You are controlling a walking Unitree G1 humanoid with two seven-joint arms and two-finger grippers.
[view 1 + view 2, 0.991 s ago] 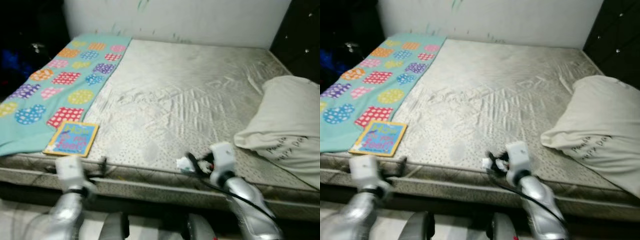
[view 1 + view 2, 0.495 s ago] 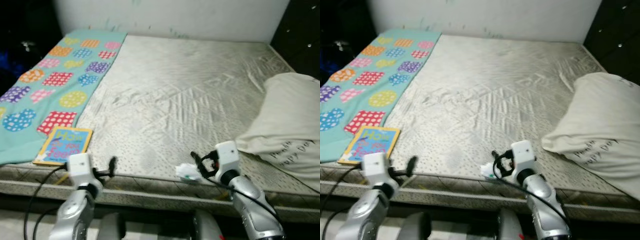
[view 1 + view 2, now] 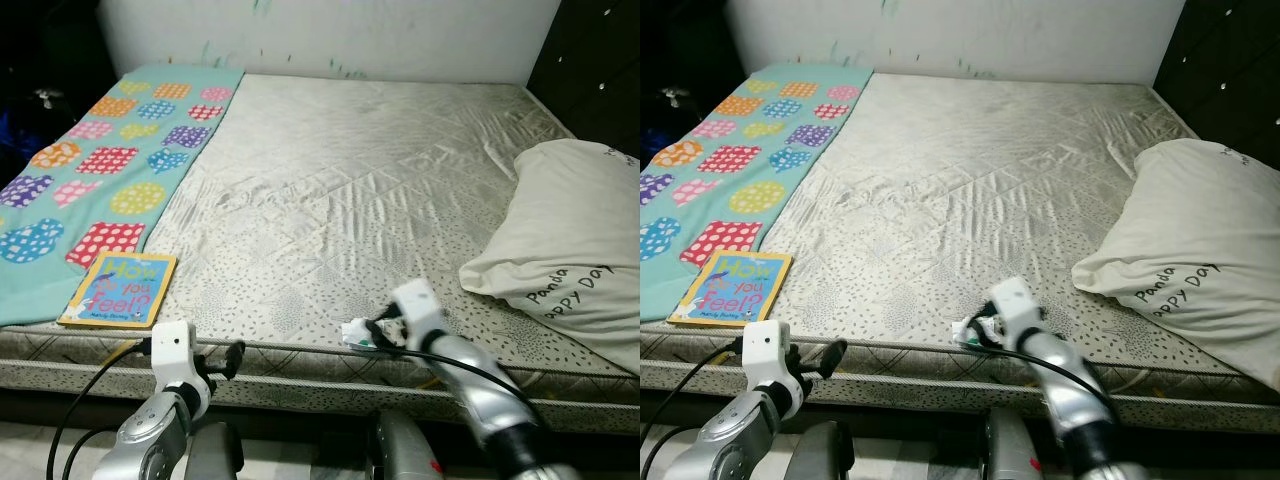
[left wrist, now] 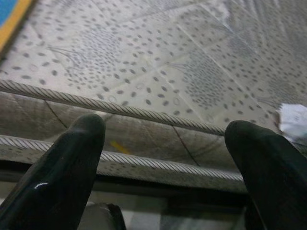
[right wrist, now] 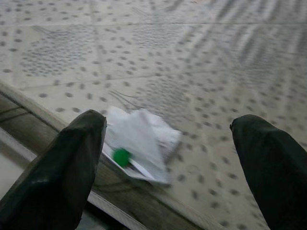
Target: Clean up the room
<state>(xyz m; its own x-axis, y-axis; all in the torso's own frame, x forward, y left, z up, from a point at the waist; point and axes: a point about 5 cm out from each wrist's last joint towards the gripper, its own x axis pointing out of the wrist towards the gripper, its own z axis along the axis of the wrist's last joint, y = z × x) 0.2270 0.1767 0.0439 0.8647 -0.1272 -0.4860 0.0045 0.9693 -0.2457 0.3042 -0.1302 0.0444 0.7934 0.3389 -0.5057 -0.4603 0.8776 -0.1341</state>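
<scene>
- Left eye view: bare mattress [image 3: 350, 190] with a teal spotted blanket [image 3: 110, 150] down its left side, and a kids' book [image 3: 118, 291] lying at the blanket's near end
- A crumpled white wrapper [image 3: 358, 335] sits right at the mattress's front edge, and the right tool [image 3: 372, 333] is just beside it, though I can't tell the finger spread from here
- A pillow [image 3: 565, 240] with writing on it lies on the right side of the bed
- The left tool [image 3: 228, 362] hangs above the mattress edge, near the book corner
- Left wrist view: left tool fingers [image 4: 72, 163] spread wide, holding nothing, mattress piping between them
- Right wrist view: right tool fingers [image 5: 67, 163] wide apart, the wrapper with a green dot lying between them, close to one finger
</scene>
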